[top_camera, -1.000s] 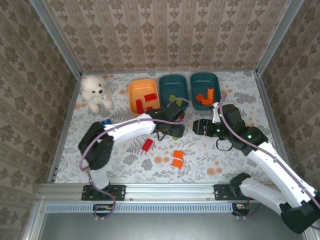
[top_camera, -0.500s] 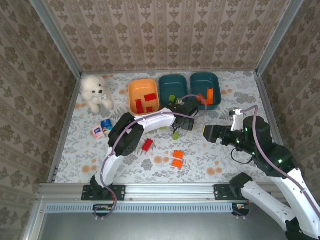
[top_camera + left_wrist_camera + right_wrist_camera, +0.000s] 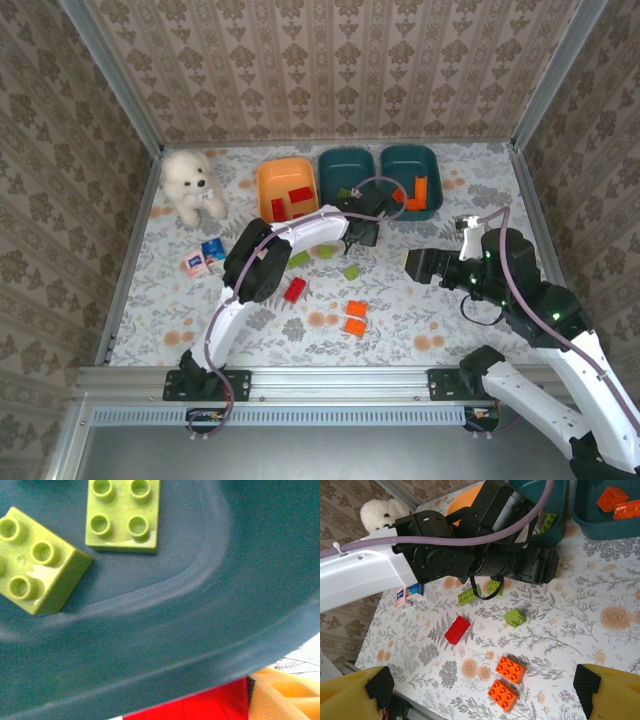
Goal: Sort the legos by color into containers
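Two lime bricks [image 3: 122,512] lie studs-up on the floor of the middle teal tub [image 3: 200,630] in my left wrist view. They are very close together; whether they touch I cannot tell, and the frame's edge cuts both off. Along the bottom of that view a red patch and a yellow-orange shape are too blurred for me to name.

My left gripper [image 3: 546,565] hangs at that tub's near rim. Seen from above, my arm covers the rim and part of the tub floor. Its fingers are hidden, so I cannot tell whether it is released or clenched.

My right gripper [image 3: 484,684] hovers over the right half of the table [image 3: 450,320], its yellow fingers [image 3: 345,695] spread wide with nothing between them.

Loose on the table lie three more lime pieces [image 3: 514,617], one red brick [image 3: 294,290] and two orange bricks [image 3: 510,669] side by side. One lime piece sits partly behind my left arm's cable loop [image 3: 485,596].

The orange tub [image 3: 282,178] holds red pieces [image 3: 300,194]. The right teal tub [image 3: 405,165] holds orange pieces [image 3: 420,188], too small and overlapping for me to count.
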